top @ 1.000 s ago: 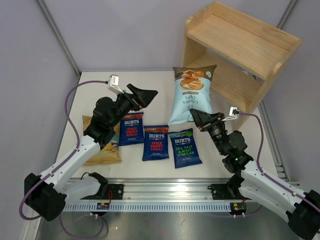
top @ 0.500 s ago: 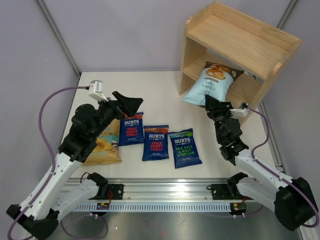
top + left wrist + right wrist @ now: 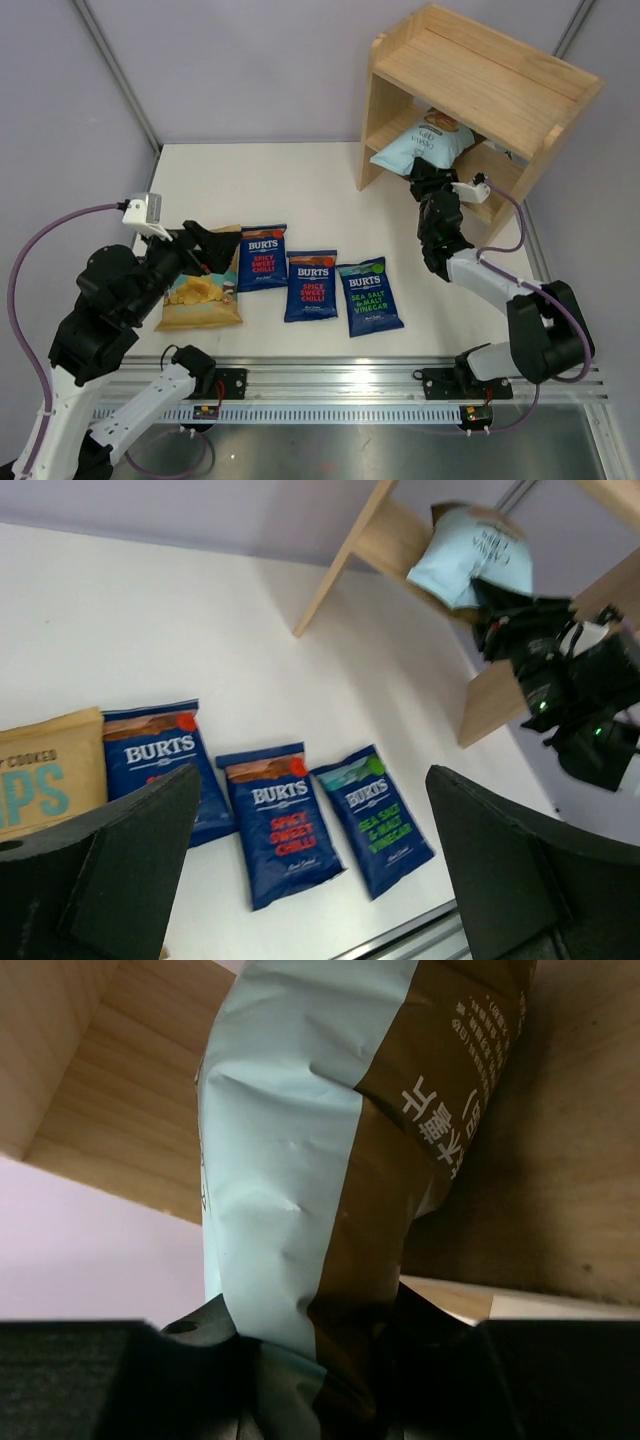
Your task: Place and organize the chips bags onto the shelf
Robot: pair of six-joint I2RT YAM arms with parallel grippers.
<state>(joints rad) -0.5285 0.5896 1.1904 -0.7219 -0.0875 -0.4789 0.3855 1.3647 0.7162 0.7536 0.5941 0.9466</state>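
Note:
My right gripper (image 3: 425, 172) is shut on the bottom edge of the pale-blue bag (image 3: 420, 140), which it holds tilted inside the lower tier of the wooden shelf (image 3: 480, 70). In the right wrist view the bag (image 3: 300, 1160) rises from between the jaws (image 3: 320, 1360) against the shelf's wood (image 3: 130, 1080). Three dark-blue Burts bags lie flat in a row: red-lettered (image 3: 262, 257), red-lettered (image 3: 311, 285), green-lettered (image 3: 370, 295). The yellow Kettle bag (image 3: 205, 290) lies left of them. My left gripper (image 3: 212, 250) is open and empty, raised above the yellow bag. In the left wrist view (image 3: 312, 780) it faces the row.
The shelf stands at the table's far right corner, its top tier bare. A metal rail (image 3: 340, 375) runs along the near edge. Purple cables loop from both wrists. The left wrist view shows the right arm (image 3: 560, 680) at the shelf's front.
My right gripper has carried the pale-blue bag into the lower tier. My left arm has pulled back left and towards the near edge.

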